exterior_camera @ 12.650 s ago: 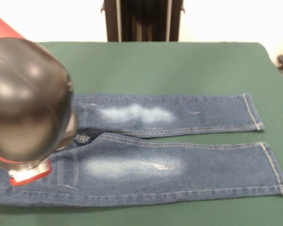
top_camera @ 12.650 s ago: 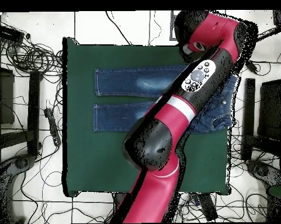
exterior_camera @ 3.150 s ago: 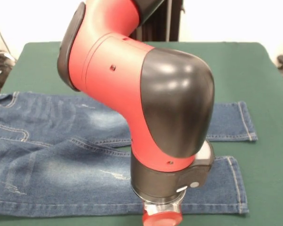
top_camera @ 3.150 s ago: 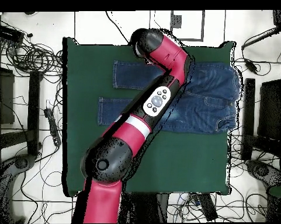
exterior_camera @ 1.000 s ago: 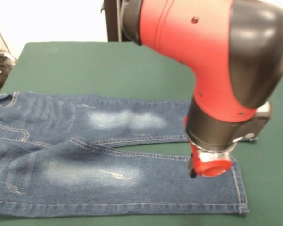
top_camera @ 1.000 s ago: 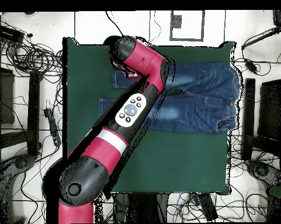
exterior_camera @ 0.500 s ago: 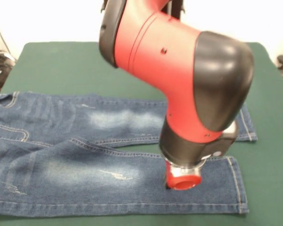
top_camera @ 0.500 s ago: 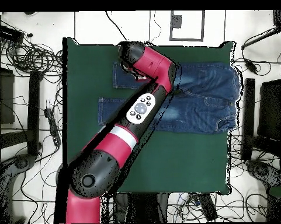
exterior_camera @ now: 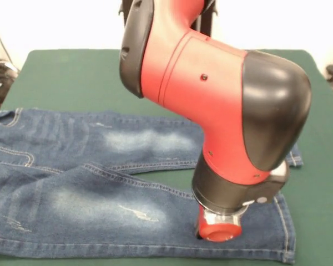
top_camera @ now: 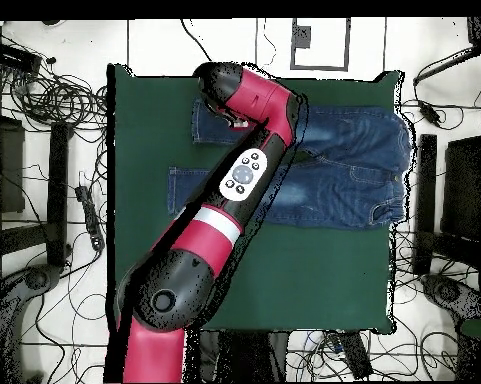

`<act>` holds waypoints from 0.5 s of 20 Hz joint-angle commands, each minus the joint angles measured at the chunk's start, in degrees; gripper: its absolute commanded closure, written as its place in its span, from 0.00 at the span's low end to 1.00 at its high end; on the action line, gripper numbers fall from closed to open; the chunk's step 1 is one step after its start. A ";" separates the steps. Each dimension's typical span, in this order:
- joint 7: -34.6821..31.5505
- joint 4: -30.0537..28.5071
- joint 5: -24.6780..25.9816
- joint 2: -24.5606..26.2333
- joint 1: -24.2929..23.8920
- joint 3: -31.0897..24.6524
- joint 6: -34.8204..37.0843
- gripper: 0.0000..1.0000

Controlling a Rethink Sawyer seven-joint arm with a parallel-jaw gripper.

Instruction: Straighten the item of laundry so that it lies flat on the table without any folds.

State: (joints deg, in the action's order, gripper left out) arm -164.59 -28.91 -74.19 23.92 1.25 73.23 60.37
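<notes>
So the jeans (exterior_camera: 89, 183) are spread out on the green desk (exterior_camera: 100, 77), waist end toward 9 o'clock in the front view and both cuffs toward 3 o'clock. From overhead it's flipped: waist at about 3 o'clock on the desk (top_camera: 154, 180), legs of the jeans (top_camera: 354, 165) running out toward 9. They reach the desk edge at the waist side. The two legs lie side by side with a thin strip of green showing between them. There's still a diagonal crease near the crotch, and the nearer leg in the front view looks a bit rumpled around the faded thigh patch.

The red and black arm (exterior_camera: 222, 105) is moving right over the nearer leg close to its cuff, and its red end cap (exterior_camera: 217, 231) sits down on or just above the denim there, can't say which. As for the fingers, I honestly can't tell if they're spread or pressed together, the arm's bulk hides them in both views
</notes>
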 commanded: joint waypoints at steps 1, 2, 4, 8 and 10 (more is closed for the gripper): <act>-28.16 10.65 -3.54 9.46 -1.19 3.58 -1.10 1.00; -29.20 11.20 -3.86 9.75 -1.45 4.67 -1.02 1.00; -30.80 12.02 -4.68 10.00 -1.70 5.71 -0.95 1.00; -32.08 13.00 -6.94 8.86 -1.32 3.64 0.80 1.00; -33.35 13.29 -7.63 8.04 -1.03 3.59 2.23 1.00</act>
State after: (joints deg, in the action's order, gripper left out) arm -178.04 -23.07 -77.69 25.35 -1.52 78.06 60.30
